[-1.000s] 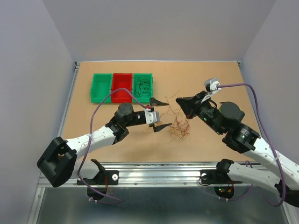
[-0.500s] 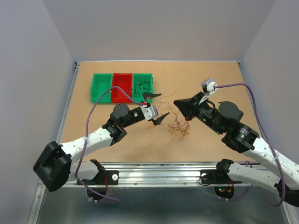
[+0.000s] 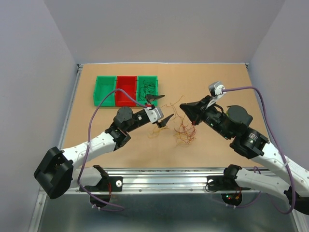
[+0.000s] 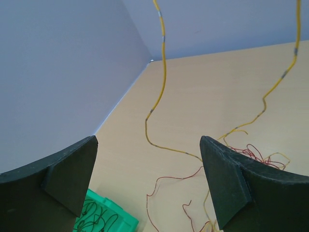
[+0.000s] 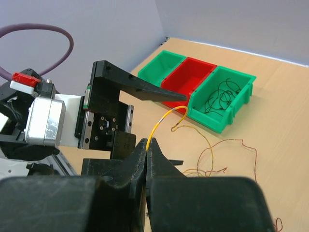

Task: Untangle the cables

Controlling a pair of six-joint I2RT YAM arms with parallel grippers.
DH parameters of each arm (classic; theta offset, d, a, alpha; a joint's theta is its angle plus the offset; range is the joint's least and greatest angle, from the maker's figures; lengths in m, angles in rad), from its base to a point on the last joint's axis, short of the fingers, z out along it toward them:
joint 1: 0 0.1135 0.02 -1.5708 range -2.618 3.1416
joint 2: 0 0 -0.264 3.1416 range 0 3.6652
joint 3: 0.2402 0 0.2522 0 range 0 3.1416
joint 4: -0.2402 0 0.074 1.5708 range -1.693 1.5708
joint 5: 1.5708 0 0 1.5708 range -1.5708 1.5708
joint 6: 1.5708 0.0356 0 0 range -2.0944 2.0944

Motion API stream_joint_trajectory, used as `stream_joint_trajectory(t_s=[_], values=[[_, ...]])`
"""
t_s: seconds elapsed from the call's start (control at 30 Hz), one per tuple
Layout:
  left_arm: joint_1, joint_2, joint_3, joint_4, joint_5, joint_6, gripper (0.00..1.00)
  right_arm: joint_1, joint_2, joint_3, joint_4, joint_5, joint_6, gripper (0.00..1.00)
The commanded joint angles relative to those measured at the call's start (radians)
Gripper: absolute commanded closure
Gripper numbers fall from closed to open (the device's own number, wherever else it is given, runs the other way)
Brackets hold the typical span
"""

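The cables (image 3: 186,130) lie as a loose clump of red-brown and orange-yellow strands on the worktop (image 3: 217,77), between the two arms and just near of the right fingers (image 3: 186,106). A further batch of black strands (image 3: 147,89) sits in the right-hand green bin (image 3: 155,78), beside the red bin (image 3: 125,91) at the far left. The right fingers are pressed together and pinch one yellow strand (image 5: 164,118), which arcs up out of their tips. The left fingers (image 3: 165,119) are spread wide and hold nothing. In the left wrist view the yellow strand runs up through the gap between them, but I cannot tell whether it lies within their closing reach. I judge these wires to be very light, limp and springy: they will curl back, snag on one another and drag the clump if I pull fast. I would take hold on a free run of the lifted strand, well apart from the knot, and draw it out slowly. A thin wire may slip out of a flat pinch, so I would grip square across it. The worktop is a bare tan board that I expect offers little friction to anchor the clump. Plain pale walls (image 3: 169,29) enclose it on three sides, and a metal rail (image 3: 164,176) carries the arm bases at the near edge.
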Motion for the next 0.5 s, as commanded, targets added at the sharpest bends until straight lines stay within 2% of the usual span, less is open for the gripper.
stream_joint_trajectory(t_s=[0.0,0.13,0.33,0.47], values=[[0.000,-0.005,0.041,-0.013,0.139,0.028,0.01,-0.001,0.005,0.066,0.022,-0.040,-0.020,1.00],[0.000,0.041,0.080,-0.073,0.280,0.036,0.01,-0.001,0.025,0.072,0.022,-0.079,-0.027,0.99],[0.000,0.063,0.100,-0.104,0.311,0.049,0.01,-0.001,0.045,0.076,0.022,-0.105,-0.032,0.99],[0.000,0.060,0.106,-0.136,0.403,0.063,0.01,-0.001,0.045,0.073,0.025,-0.102,-0.033,0.99]])
